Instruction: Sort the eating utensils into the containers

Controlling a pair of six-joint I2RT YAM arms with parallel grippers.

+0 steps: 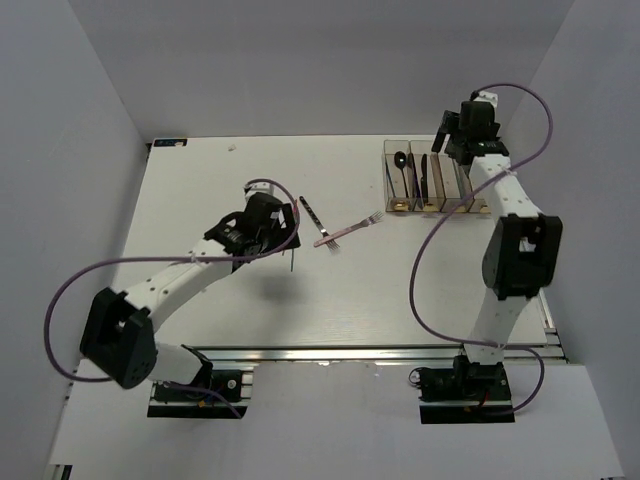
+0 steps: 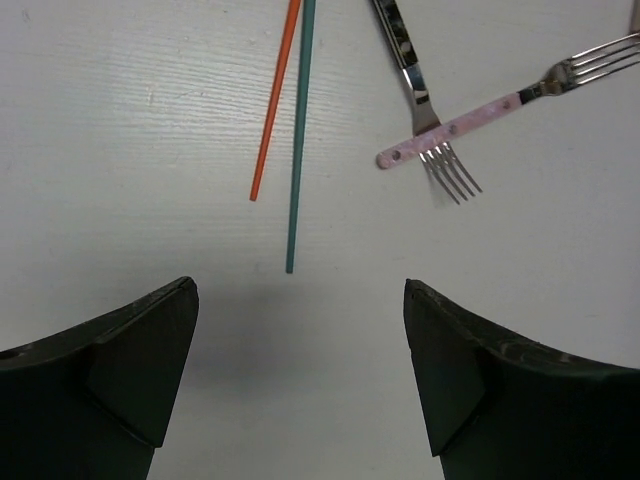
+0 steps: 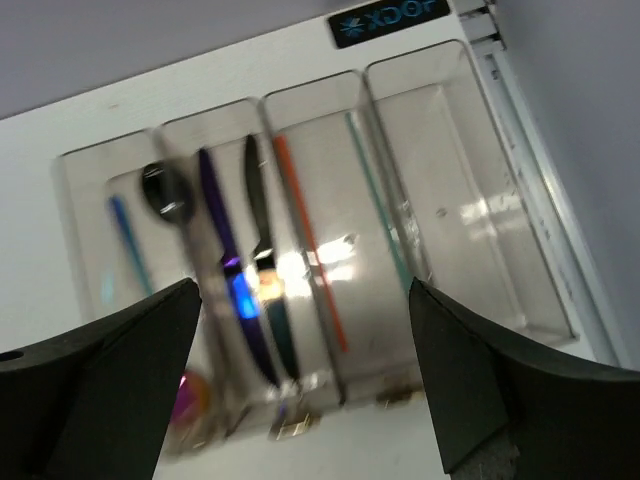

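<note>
In the left wrist view an orange chopstick (image 2: 274, 105) and a green chopstick (image 2: 298, 140) lie side by side on the white table, just ahead of my open, empty left gripper (image 2: 300, 305). To their right a silver fork (image 2: 412, 75) lies under a pink-handled fork (image 2: 465, 122); both also show in the top view, silver (image 1: 311, 214) and pink-handled (image 1: 350, 231). My right gripper (image 3: 305, 300) is open and empty above the containers (image 3: 520, 300). These hold a blue-handled spoon (image 3: 128, 245), a black spoon (image 3: 165, 195), a dark purple knife (image 3: 222, 250), a dark knife (image 3: 258, 215), an orange chopstick (image 3: 308, 245) and a green chopstick (image 3: 372, 195).
The containers (image 1: 392, 180) stand at the back right of the table, near the right wall. My left gripper (image 1: 278, 235) hovers left of the forks. The rightmost bin (image 3: 480, 200) holds nothing. Grey walls close in the table on three sides.
</note>
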